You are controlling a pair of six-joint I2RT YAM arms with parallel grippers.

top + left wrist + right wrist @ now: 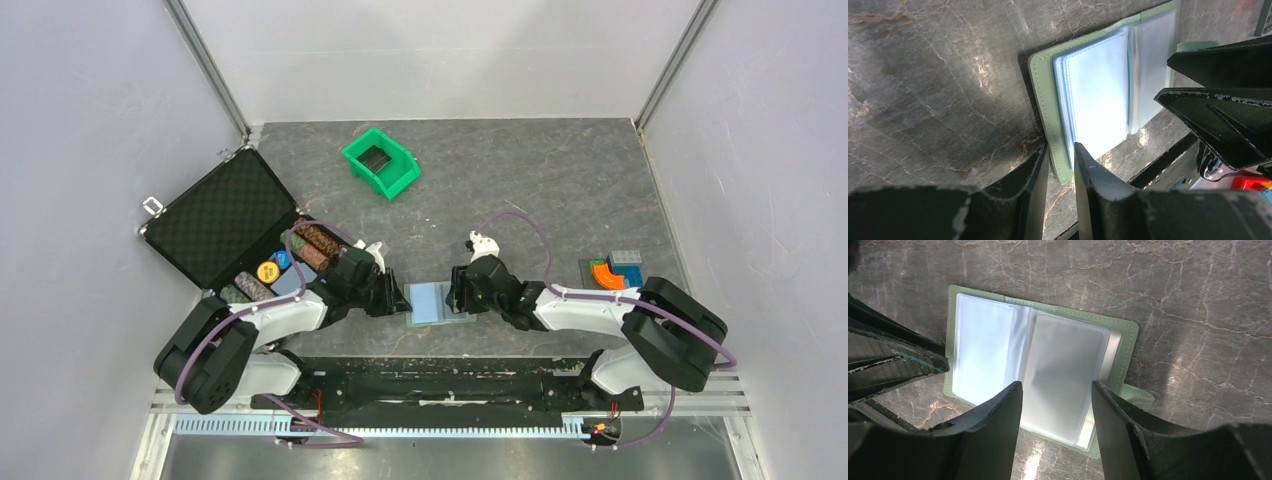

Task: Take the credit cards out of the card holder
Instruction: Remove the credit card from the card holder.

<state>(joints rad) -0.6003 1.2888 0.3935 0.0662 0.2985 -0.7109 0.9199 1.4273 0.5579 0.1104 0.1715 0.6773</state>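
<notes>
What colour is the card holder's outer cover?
The card holder cover is pale green, shown best in the right wrist view.

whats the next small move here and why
Probably close the right claw on the top sleeve and turn it over: the card holder lies open, both showing sleeves look empty, and the left claw straddles its cover edge.

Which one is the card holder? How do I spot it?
On the table, look near the front between the left gripper and the right gripper. The card holder lies open there. It alone is a pale green booklet with light blue see-through pockets.
</notes>
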